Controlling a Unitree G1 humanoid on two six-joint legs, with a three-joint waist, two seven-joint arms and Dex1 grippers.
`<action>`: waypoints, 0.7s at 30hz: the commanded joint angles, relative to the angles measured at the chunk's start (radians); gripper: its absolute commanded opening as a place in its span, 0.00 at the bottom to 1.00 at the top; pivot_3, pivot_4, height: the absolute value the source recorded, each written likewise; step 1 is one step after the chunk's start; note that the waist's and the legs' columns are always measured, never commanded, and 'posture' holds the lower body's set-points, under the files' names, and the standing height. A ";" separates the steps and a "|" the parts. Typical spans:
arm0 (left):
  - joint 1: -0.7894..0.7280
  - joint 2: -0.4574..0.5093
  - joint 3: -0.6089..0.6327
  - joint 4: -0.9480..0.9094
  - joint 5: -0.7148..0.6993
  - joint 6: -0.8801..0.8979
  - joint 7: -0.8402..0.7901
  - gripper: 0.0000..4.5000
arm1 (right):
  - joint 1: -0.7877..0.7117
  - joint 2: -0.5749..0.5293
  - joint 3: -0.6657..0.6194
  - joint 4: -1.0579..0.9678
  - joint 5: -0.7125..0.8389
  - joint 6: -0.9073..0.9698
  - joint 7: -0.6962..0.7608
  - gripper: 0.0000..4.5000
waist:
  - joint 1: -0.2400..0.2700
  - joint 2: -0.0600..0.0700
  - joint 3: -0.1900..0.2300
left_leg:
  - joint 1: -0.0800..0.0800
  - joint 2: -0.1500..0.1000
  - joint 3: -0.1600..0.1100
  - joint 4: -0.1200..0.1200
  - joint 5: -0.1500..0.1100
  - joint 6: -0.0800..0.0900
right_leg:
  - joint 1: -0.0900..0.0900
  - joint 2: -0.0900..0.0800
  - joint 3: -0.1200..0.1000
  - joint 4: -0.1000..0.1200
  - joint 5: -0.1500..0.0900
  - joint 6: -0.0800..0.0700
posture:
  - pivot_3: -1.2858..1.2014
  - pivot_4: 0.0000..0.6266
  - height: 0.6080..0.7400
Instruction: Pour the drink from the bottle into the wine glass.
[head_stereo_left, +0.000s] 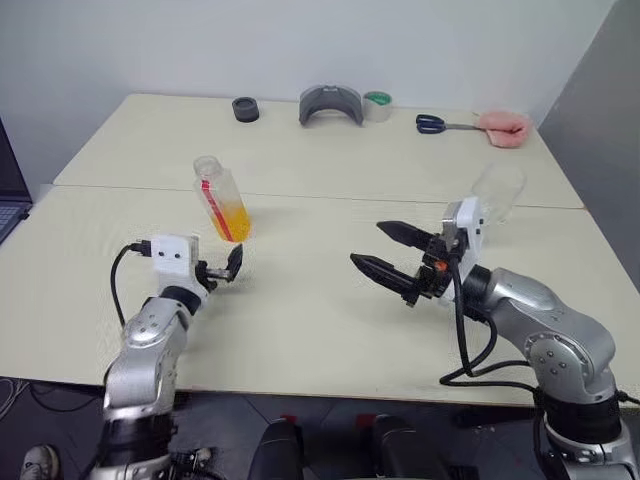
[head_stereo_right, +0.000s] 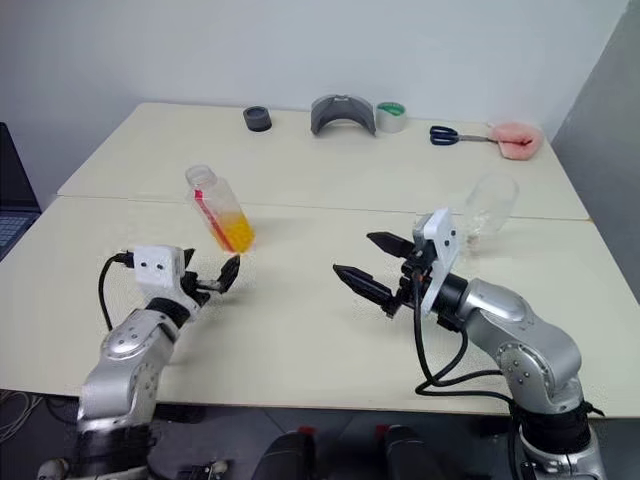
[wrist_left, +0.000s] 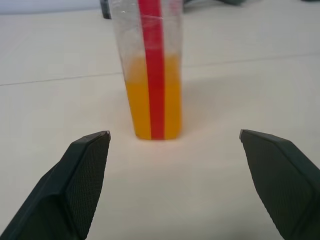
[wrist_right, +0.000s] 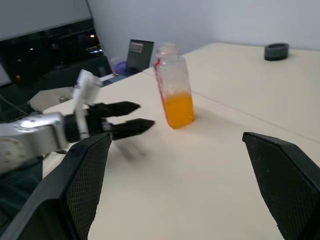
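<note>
- Bottle (head_stereo_left: 222, 200) upright near the table's (head_stereo_left: 300, 320) left side, uncapped, drink (head_stereo_left: 232, 221) filling its lower part, within easy reach.
- Left claw (head_stereo_left: 228, 268) just short of it, spread wide and empty, lined up on the bottle.
- Right claw (head_stereo_left: 393, 254) mid-table, equally wide, nothing held.
- Wine glass (head_stereo_left: 497, 190) near the right edge, seemingly empty, awaiting the pour.

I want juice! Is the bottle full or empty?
Partly full: the drink fills only the lower part of the bottle; the upper part looks clear.
</note>
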 joint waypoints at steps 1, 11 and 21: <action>0.041 0.098 0.015 -0.214 -0.160 0.097 -0.165 0.99 | 0.050 -0.044 -0.078 0.029 -0.086 -0.043 -0.043 1.00 | 0.002 0.000 0.000 | 0.000 0.000 0.000 0.000 0.000 0.000 | 0.000 -0.001 0.000 0.000 0.000 0.001 | 0.52 0.24 1.00; -0.129 0.277 0.003 -0.251 -0.438 0.237 -0.406 0.99 | 0.061 0.007 -0.106 0.219 -0.356 -0.207 -0.211 1.00 | -0.009 0.000 0.000 | 0.002 0.000 0.001 0.001 0.000 0.000 | 0.000 0.002 0.002 0.000 -0.003 0.004 | 0.52 0.24 1.00; -0.230 0.279 -0.029 -0.209 -0.431 0.222 -0.445 0.99 | -0.037 0.082 -0.137 0.413 -0.399 -0.220 -0.271 1.00 | -0.011 0.001 0.001 | 0.002 0.000 0.002 0.000 0.000 0.000 | -0.001 0.002 0.003 0.000 -0.003 0.004 | 0.52 0.24 1.00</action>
